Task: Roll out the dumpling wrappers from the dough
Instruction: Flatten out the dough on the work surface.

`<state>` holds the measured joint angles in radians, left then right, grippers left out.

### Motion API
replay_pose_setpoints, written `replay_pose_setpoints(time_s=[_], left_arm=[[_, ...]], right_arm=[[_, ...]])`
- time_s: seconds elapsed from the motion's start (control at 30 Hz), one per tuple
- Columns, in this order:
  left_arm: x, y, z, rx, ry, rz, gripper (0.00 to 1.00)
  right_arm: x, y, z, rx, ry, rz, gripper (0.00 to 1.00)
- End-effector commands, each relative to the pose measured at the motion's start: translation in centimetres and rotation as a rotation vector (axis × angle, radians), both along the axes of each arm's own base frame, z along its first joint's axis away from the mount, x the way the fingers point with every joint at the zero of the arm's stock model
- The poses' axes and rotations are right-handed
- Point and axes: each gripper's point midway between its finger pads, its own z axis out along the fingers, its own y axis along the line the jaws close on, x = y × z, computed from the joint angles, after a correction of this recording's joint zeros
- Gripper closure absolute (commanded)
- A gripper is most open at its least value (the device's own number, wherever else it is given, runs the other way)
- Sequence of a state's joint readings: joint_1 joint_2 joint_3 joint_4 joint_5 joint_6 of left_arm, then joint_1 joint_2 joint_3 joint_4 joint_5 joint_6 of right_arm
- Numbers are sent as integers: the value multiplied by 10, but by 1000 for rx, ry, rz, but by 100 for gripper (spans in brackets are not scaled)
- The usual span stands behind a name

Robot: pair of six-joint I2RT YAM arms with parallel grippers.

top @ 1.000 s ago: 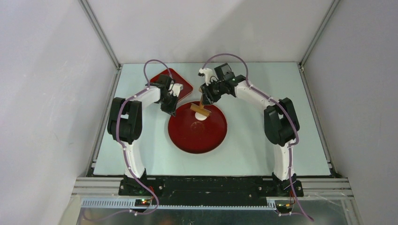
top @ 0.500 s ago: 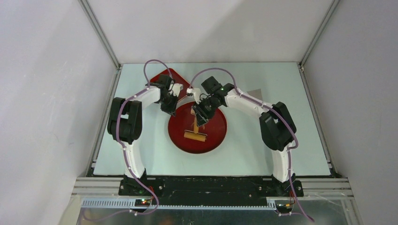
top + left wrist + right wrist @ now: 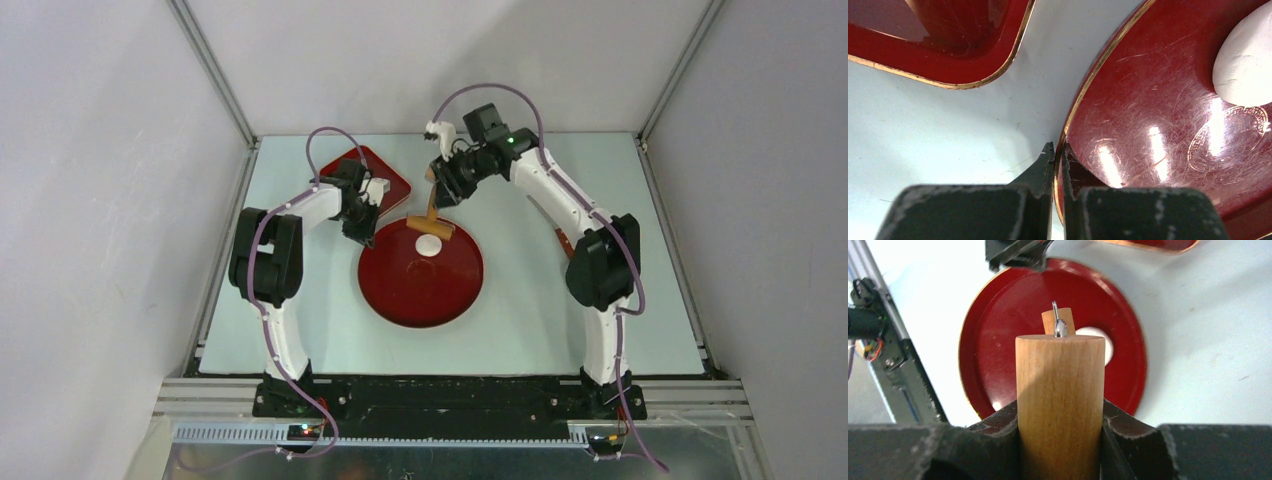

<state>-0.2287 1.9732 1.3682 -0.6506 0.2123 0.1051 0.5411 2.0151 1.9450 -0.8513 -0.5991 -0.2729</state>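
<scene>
A small white dough disc, the dumpling wrapper (image 3: 428,247), lies on the far half of the round red plate (image 3: 420,292). A wooden roller (image 3: 429,227) rests at the plate's far edge, just behind the disc. My right gripper (image 3: 438,186) is shut on its upright handle (image 3: 1060,385), with the right gripper's fingers (image 3: 998,422) pressing it from both sides. In the right wrist view the disc (image 3: 1094,332) peeks out behind the handle. My left gripper (image 3: 1057,152) is shut on the plate's gold rim (image 3: 1075,100) at the plate's far left, and the disc (image 3: 1245,70) lies off to its right.
A square red tray (image 3: 388,172) with a gold edge (image 3: 948,65) sits behind the plate at the back left. Pale table (image 3: 560,320) surrounds the plate. Grey walls close in the left, right and back. The arms' bases stand at the near edge.
The right gripper pushed the roller across the plate towards the near side, then drew it back to the far edge, which uncovered the disc. The left gripper stayed on the rim.
</scene>
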Motion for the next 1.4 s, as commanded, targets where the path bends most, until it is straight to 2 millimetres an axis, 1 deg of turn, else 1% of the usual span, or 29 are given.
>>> replay_pose_setpoints(time_s=[0.0, 0.03, 0.07, 0.2, 0.3, 0.33, 0.43, 0.57, 0.7, 0.77, 0.8, 0.83, 0.87, 0.9, 0.97, 1.0, 1.07, 1.1, 1.17, 1.23, 1.37], left_arm=[[5, 6, -8, 29, 6, 26, 100], [5, 6, -8, 28, 5, 26, 100], [5, 6, -8, 29, 5, 26, 100], [5, 6, -8, 28, 7, 25, 100], [5, 5, -8, 27, 6, 23, 100], [5, 5, -8, 26, 7, 25, 100], [5, 5, -8, 27, 6, 24, 100], [5, 5, -8, 28, 6, 26, 100], [6, 5, -8, 28, 5, 26, 100], [5, 6, -8, 28, 6, 26, 100], [5, 6, -8, 28, 6, 27, 100], [5, 5, -8, 28, 6, 26, 100], [6, 5, -8, 28, 5, 26, 100], [5, 6, -8, 29, 6, 27, 100], [5, 5, -8, 28, 7, 27, 100], [5, 5, -8, 27, 8, 27, 100], [5, 5, -8, 27, 8, 26, 100], [5, 5, -8, 27, 7, 26, 100], [5, 6, -9, 28, 9, 28, 100], [5, 5, -8, 28, 7, 27, 100], [5, 5, -8, 27, 7, 26, 100]], right_arm=[[21, 3, -4, -8, -26, 33, 100], [23, 4, -13, -17, -16, 35, 100], [25, 6, -14, -20, -24, 44, 100], [25, 7, -40, -56, 4, 72, 100], [21, 4, -58, -94, 25, 91, 100], [19, 2, -67, -116, 36, 91, 100], [9, 0, -86, -151, 62, 113, 100], [-8, 0, -99, -175, 95, 149, 100], [-21, 0, -104, -194, 104, 174, 100], [-26, 0, -102, -190, 114, 183, 100], [-29, 2, -99, -173, 125, 192, 100], [-32, 2, -91, -162, 136, 197, 100], [-36, 4, -82, -125, 155, 208, 100], [-38, 6, -68, -100, 153, 213, 100], [-35, 9, -38, -30, 133, 213, 100], [-28, 9, -24, 3, 117, 195, 100], [-13, 6, -1, 37, 61, 163, 100], [-5, 4, 3, 44, 41, 146, 100], [11, 1, 7, 38, 5, 114, 100], [23, 0, 2, 20, -8, 94, 100], [36, 2, -19, -14, 2, 88, 100]])
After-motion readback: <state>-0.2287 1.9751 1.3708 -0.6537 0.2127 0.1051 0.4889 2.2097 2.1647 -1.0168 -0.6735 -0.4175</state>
